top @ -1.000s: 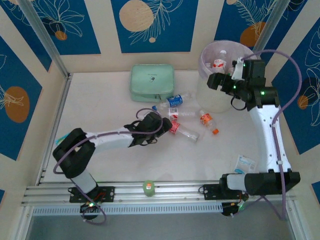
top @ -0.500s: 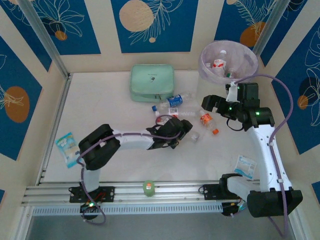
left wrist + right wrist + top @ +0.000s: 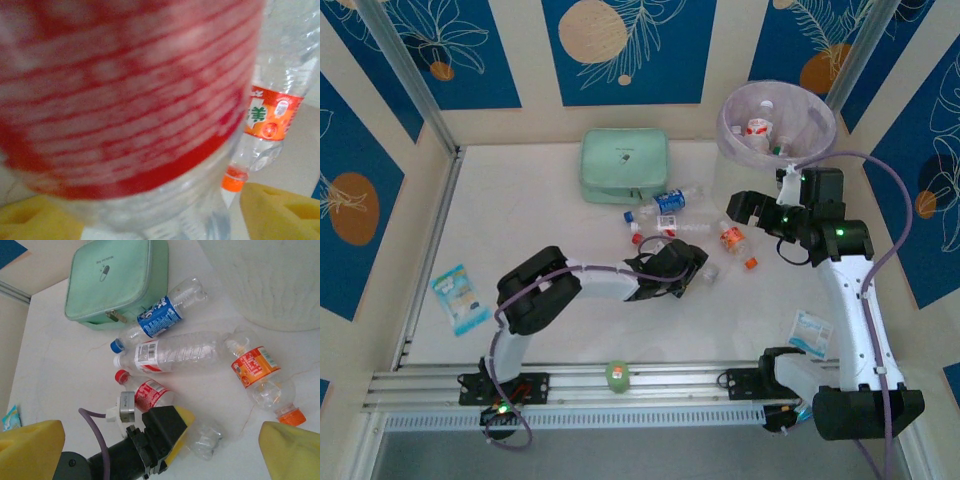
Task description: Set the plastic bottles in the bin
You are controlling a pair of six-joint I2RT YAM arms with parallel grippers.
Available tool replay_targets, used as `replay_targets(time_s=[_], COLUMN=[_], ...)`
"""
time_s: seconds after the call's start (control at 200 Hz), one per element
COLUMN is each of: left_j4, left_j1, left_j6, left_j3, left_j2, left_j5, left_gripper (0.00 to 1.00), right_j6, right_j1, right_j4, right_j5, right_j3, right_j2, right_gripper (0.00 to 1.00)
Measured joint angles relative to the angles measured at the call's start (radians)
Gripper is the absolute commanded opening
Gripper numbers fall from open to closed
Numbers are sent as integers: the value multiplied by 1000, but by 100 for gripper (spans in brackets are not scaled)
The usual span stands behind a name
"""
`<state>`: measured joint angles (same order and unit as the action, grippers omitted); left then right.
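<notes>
The left pincer (image 3: 688, 265) sits around one red bottle (image 3: 150, 394) on the worktop (image 3: 65, 375) — I cannot tell if it squeezes. Three more lie close by — a blue bottle (image 3: 159, 317), a white bottle (image 3: 175, 355) and an orange bottle (image 3: 252, 367). The right pincer (image 3: 745, 210) is wide open and empty, near the one bin (image 3: 820, 110).

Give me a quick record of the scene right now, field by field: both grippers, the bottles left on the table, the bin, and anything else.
Left gripper: astride the red-label bottle; whether it grips yet is unclear
Right gripper: open, empty, near the bin
Lying loose: blue-label bottle, white-label bottle, orange-label bottle
Bin contents: some bottles already inside
Other: mint green case, closed, behind the loose bottles
</notes>
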<state>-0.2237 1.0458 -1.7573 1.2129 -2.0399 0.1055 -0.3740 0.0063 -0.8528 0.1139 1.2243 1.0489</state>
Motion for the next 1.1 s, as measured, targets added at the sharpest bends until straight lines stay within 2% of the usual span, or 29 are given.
replay_targets(time_s=[0.195, 0.35, 0.52, 0.685, 0.886, 0.961, 1.101], left_j4=[-32, -95, -88, -89, -208, -189, -52], left_j1=[0, 0, -4, -22, -117, -148, -185], left_j6=[-20, -24, 34, 147, 285, 341, 505], left_j3=[-8, -92, -204, -242, -382, -426, -433], left_j2=[-7, 34, 137, 216, 309, 347, 459], left_j5=[0, -2, 18, 30, -8, -8, 0], left_gripper=[54, 42, 41, 41, 40, 38, 36], right_j6=[0, -1, -5, -32, -46, -45, -32], right_j1=[-11, -14, -14, -9, 57, 82, 116], right_j4=[0, 0, 3, 43, 74, 77, 80], right_j5=[5, 19, 62, 167, 224, 230, 254], right_j3=[-4, -4, -3, -3, 25, 26, 26], right_j2=[-10, -15, -23, -34, -2, -2, 2], right_gripper=[98, 98, 98, 97, 95, 94, 92])
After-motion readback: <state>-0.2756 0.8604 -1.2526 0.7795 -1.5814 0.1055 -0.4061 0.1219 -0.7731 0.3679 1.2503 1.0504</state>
